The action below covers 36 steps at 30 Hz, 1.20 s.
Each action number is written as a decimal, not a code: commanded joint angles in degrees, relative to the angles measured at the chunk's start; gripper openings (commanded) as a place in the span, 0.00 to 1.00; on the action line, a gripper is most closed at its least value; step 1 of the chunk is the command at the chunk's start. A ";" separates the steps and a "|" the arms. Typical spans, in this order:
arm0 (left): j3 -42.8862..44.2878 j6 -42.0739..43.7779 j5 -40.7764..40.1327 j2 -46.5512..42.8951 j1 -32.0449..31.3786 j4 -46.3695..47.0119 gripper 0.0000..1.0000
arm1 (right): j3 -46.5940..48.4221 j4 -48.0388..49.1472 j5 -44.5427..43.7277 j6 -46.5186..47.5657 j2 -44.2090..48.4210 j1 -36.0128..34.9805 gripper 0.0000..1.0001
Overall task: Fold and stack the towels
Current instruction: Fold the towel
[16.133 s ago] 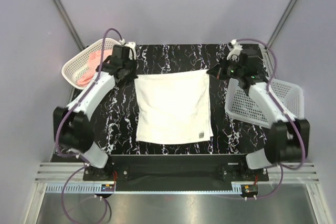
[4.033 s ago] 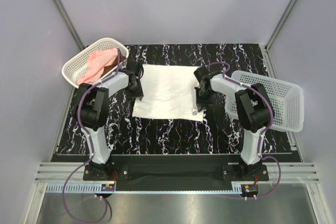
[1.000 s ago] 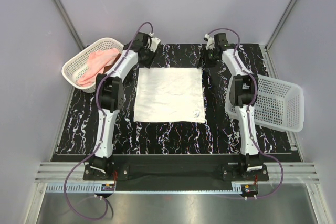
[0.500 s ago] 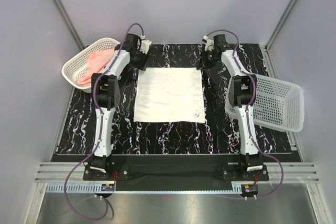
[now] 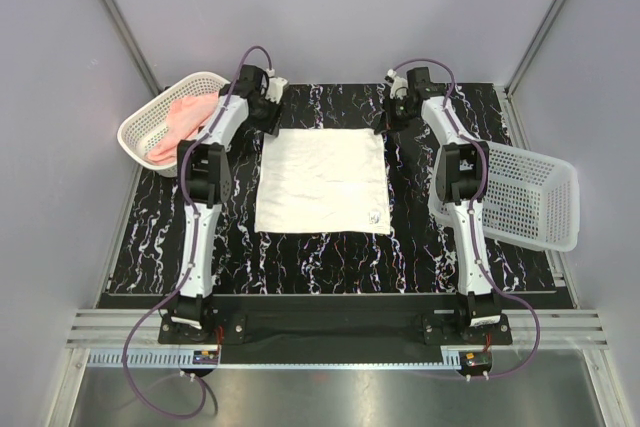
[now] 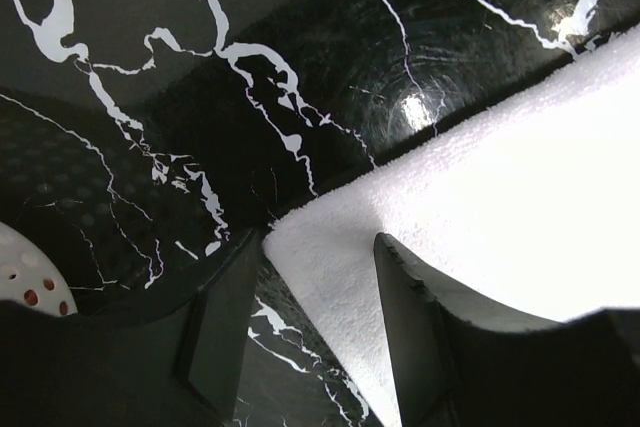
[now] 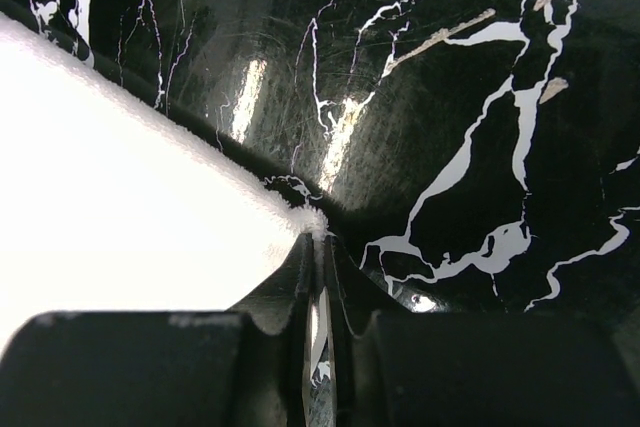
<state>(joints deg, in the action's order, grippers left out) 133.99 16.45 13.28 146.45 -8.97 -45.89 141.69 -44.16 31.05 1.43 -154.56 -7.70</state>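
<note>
Lead: towel status?

Me: cream towel (image 5: 322,182) lies flat on the middle of the table (image 5: 420,252) and looks folded. Soft, light, limp; it'll sag, so the far corners are the hold. My right gripper (image 7: 318,243) is pinched together on the far-right corner, with a sliver of cloth between. My left gripper (image 6: 318,252) stands apart, straddling the far-left corner. The pink towel (image 5: 188,112) sits in the far-left basket (image 5: 135,137).

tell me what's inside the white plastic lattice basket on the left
A crumpled pale pink cloth towel fills much of the white plastic lattice basket. Anything under the towel is covered, and the left arm hides the basket's right side.
</note>
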 commanded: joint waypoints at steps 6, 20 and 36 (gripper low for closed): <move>3.91 -5.90 0.43 1.20 2.29 -1.40 0.50 | -1.94 0.22 1.38 0.94 3.04 0.32 0.11; 3.64 -4.93 3.42 1.12 2.64 -1.04 0.28 | -1.06 1.45 2.61 -0.29 1.72 0.32 0.09; -6.36 -3.26 0.17 -5.20 0.89 6.05 0.00 | -1.94 3.73 4.37 -0.38 2.51 0.32 0.00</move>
<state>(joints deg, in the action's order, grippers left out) 132.00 11.70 14.76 146.28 -7.09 -44.88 139.90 -41.63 34.39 0.99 -154.26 -7.42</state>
